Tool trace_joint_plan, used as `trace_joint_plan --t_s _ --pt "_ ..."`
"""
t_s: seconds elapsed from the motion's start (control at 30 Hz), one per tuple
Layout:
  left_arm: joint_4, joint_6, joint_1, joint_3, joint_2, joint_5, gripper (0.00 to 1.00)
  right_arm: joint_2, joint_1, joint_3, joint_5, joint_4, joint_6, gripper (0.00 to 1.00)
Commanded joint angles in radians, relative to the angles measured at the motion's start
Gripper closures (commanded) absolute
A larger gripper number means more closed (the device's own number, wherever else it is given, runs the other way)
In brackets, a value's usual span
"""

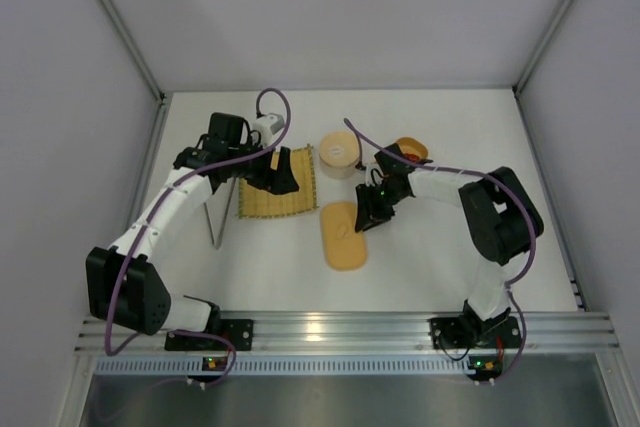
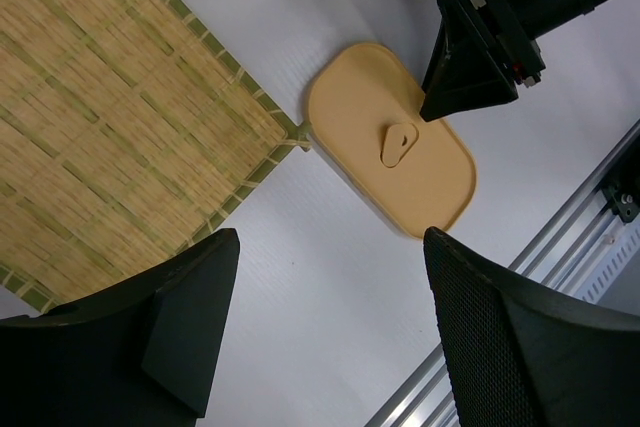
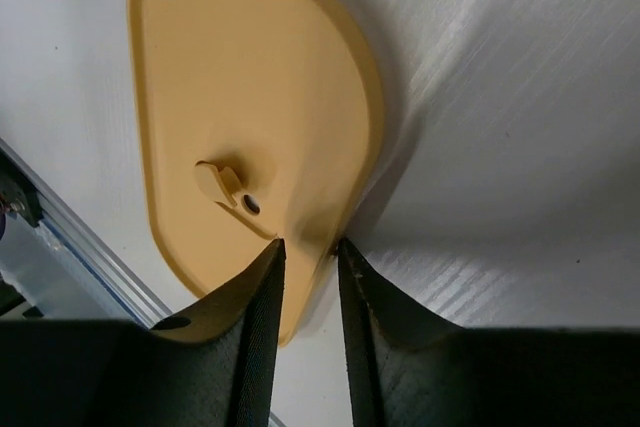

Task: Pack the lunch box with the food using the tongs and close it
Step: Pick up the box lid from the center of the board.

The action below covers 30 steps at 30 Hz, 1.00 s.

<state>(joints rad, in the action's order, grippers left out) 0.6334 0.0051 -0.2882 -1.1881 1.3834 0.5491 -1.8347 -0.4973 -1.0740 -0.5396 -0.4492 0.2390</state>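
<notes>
The woven mat (image 1: 282, 203) lies left of centre with the left arm above it, and the part of it seen from the left wrist is bare. The lunch box (image 1: 412, 150) stands at the far side beside the round bowl (image 1: 338, 154), which is partly hidden by the right arm. You cannot make out the food in any view, so confirm it is packed before you close anything. The lid (image 1: 345, 239) lies flat on the table, apart from the box and just right of the mat's near corner. Expect trouble here. The rim is thin and is approached at one long side, so the lid is likely to tilt, swing or slide out when raised, and a fingertip driven down could jam against the table. The tongs (image 1: 226, 215) lie on the table left of the mat, arms in a narrow V, touching neither gripper. The left gripper (image 2: 330, 247) is spread wide and holds nothing. The right gripper (image 3: 310, 247) has its jaws drawn narrow astride the lid's rim. You cannot tell whether both pads bear on it.
</notes>
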Motion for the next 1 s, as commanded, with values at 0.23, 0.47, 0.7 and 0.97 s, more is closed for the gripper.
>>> trace_joint_plan --t_s 0.23,0.47,0.7,0.97 --pt "-0.052 -0.001 0.011 -0.028 -0.001 0.006 0.2 -0.025 -0.046 -0.035 0.024 0.023 -0.024 0.92" --pt "-0.055 0.001 0.011 -0.03 -0.003 0.006 0.16 0.083 -0.038 -0.047 -0.01 -0.054 -0.041 1.0" --pt "-0.092 0.007 0.011 -0.036 -0.014 0.029 0.11 0.201 -0.006 -0.018 -0.085 -0.057 -0.014 1.0" --pt "-0.101 0.016 0.011 -0.096 0.014 0.051 0.08 0.276 0.135 0.006 -0.155 -0.042 0.069 1.0"
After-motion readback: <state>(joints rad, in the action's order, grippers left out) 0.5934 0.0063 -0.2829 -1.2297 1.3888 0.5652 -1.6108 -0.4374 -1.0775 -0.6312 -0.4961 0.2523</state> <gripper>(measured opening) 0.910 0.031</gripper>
